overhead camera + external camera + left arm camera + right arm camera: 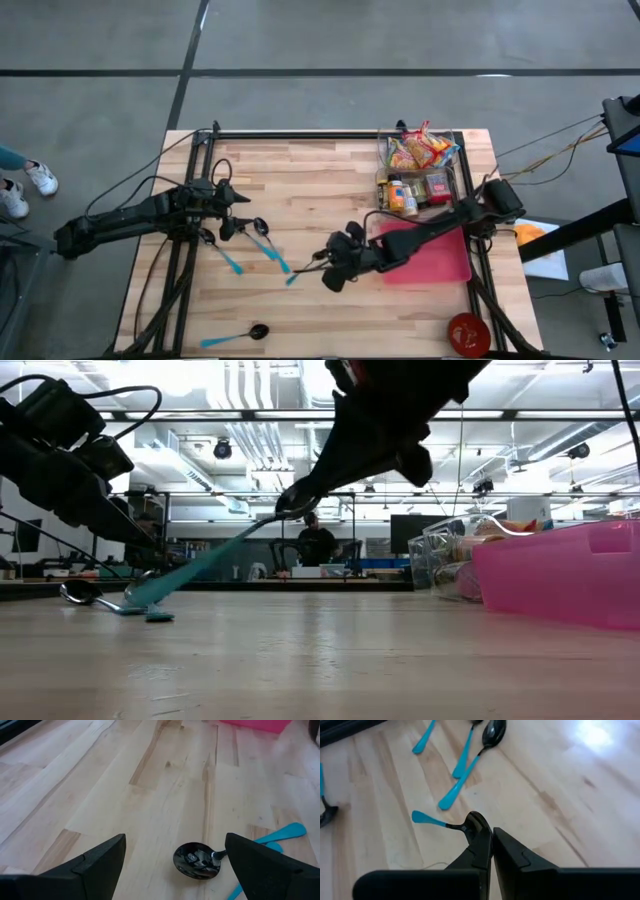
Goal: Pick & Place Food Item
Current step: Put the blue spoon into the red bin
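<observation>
Right hand (322, 262) clenched on a spoon (297, 273) by its black bowl end, near mid-bench; low view shows the teal handle slanting down from the fingers with its tip clear of the wood, bowl end lifted. Left hand (243, 212) spread wide, holding nothing, over the left side of the bench (300, 170), just above a second spoon (196, 862) lying flat between its fingers. Two more teal-handled spoons (265, 244) lie side by side between the hands, another spoon (232, 336) near the front edge. Pink tray (450, 262) under the right arm, clear bin of food packets (420, 168) behind it, red bowl (467, 333) at the front right corner
</observation>
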